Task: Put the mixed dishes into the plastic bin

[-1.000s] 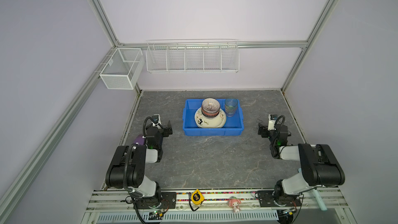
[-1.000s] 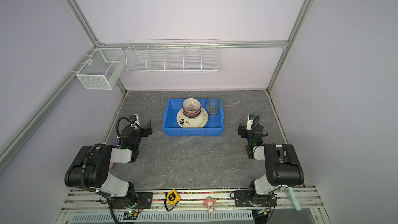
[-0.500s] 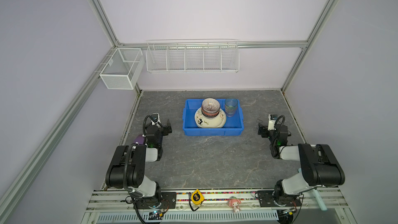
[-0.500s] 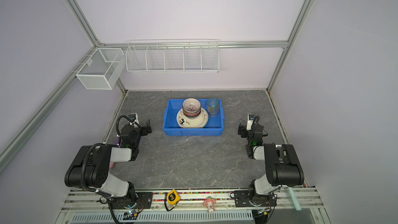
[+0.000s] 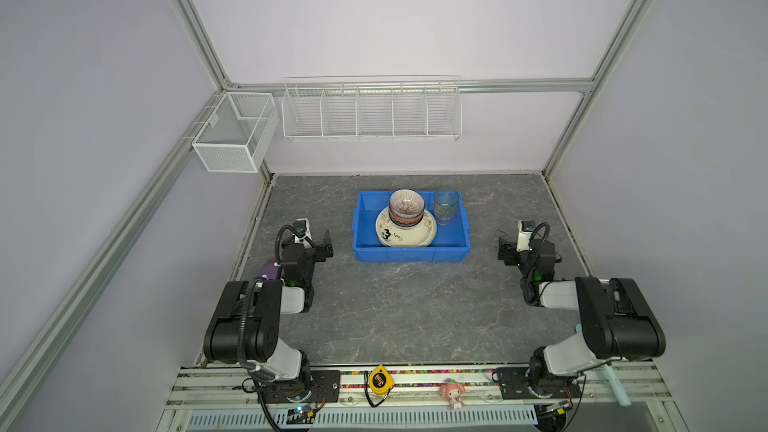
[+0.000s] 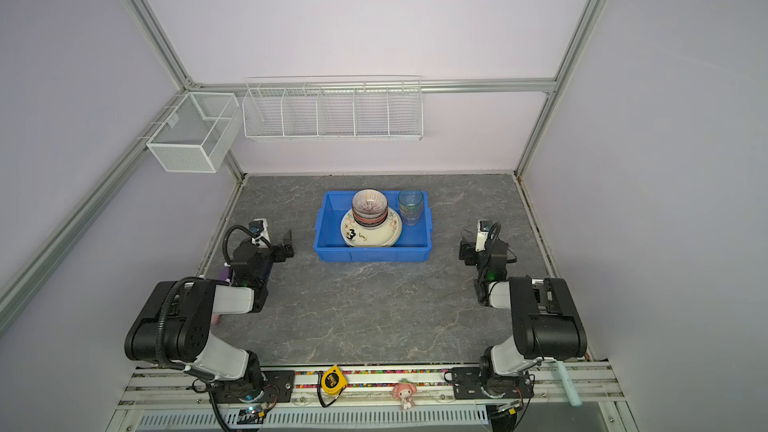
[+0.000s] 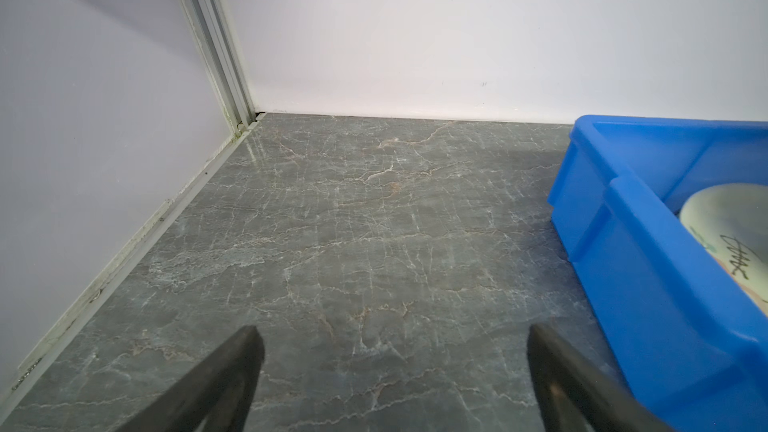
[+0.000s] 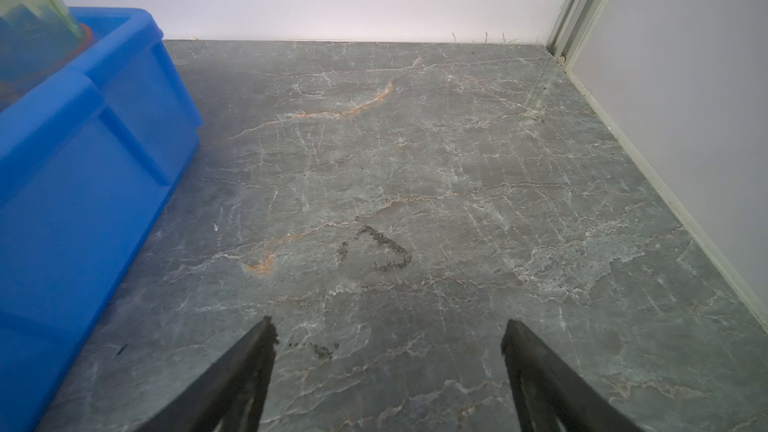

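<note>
To fit the bin (image 5: 409, 254), the bowls (image 5: 406, 203) are stacked on the plate (image 5: 411, 237); the left gripper (image 7: 390, 347) and right gripper (image 8: 388, 336) are parked on either side, spread and empty.

The plastic bin (image 5: 409, 254) is smooth, glossy blue plastic standing on a veined, stone-look tabletop (image 5: 395, 309) with a faint sheen. Inside the bin, the cup (image 5: 445, 207) is translucent plastic and the plate (image 5: 411, 237) looks glazed and shiny

Wire rack (image 5: 372, 108), tape measure (image 5: 379, 380), pink figurine (image 5: 452, 393), possibly purple spatula (image 5: 268, 274)
</note>
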